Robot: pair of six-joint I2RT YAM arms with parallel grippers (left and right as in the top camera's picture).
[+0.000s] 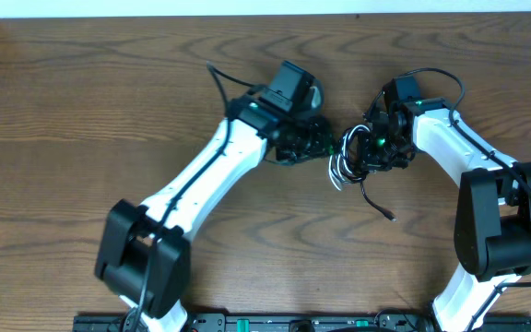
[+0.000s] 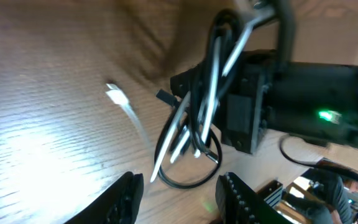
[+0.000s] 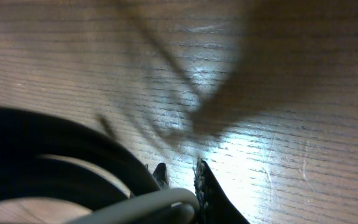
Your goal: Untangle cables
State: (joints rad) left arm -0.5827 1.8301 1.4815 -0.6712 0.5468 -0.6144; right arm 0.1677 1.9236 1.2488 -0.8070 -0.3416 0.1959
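The cables (image 1: 343, 166), thin black and white cords in one tangled bunch, hang from my right gripper (image 1: 369, 152) at the table's middle. One black end (image 1: 383, 208) trails toward the front. In the left wrist view the cables (image 2: 199, 118) dangle from the right gripper's black body, a black loop (image 2: 188, 177) touches the wood, and a white plug (image 2: 114, 94) lies to the left. My left gripper (image 2: 179, 198) stands open just short of the loop, with nothing between its fingers. The right gripper (image 3: 180, 169) is shut on the cables (image 3: 145, 204), which fill the near left of its view.
The wooden table (image 1: 90, 111) stretches left of the arms. Its back edge (image 1: 247, 18) meets a white wall. A black rail (image 1: 275, 323) with the arm bases runs along the front. The two wrists are close together at the middle.
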